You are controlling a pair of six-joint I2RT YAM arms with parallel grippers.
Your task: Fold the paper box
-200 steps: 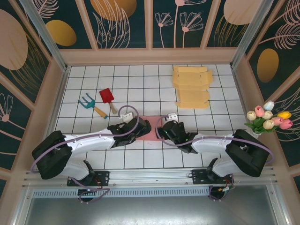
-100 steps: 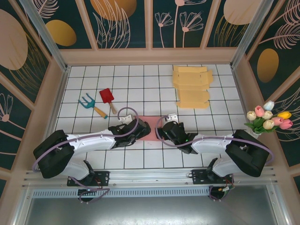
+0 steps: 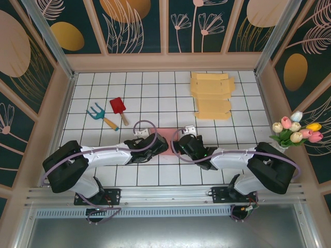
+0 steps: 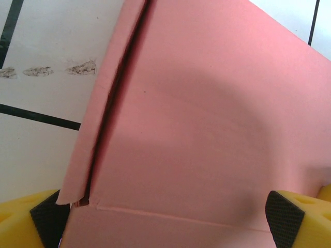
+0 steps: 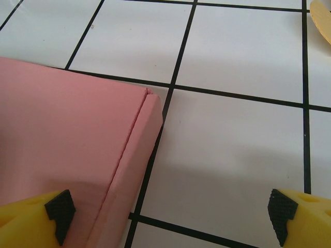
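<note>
The paper box (image 3: 169, 138) is a flat pink cardboard piece lying on the tiled table between both grippers. My left gripper (image 3: 158, 144) hovers over its left part. In the left wrist view the pink box (image 4: 196, 129) spreads under the wide-apart jaws, with a folded flap along its left edge; the gripper (image 4: 168, 222) is open, pads (image 4: 49, 219) at the lower corners. My right gripper (image 3: 184, 144) sits at the box's right edge. In the right wrist view the box's corner (image 5: 67, 139) lies at the left and the open gripper (image 5: 170, 209) straddles its edge and bare tile.
A stack of yellow flat box blanks (image 3: 212, 95) lies at the back right, its corner (image 5: 320, 15) also showing in the right wrist view. A red trowel (image 3: 119, 108) and a blue hand rake (image 3: 101, 116) lie at the left. Tulips (image 3: 296, 129) stand at the right wall.
The left arm has shifted a little to the right, bringing its gripper further over the pink box. The right arm has hardly moved.
</note>
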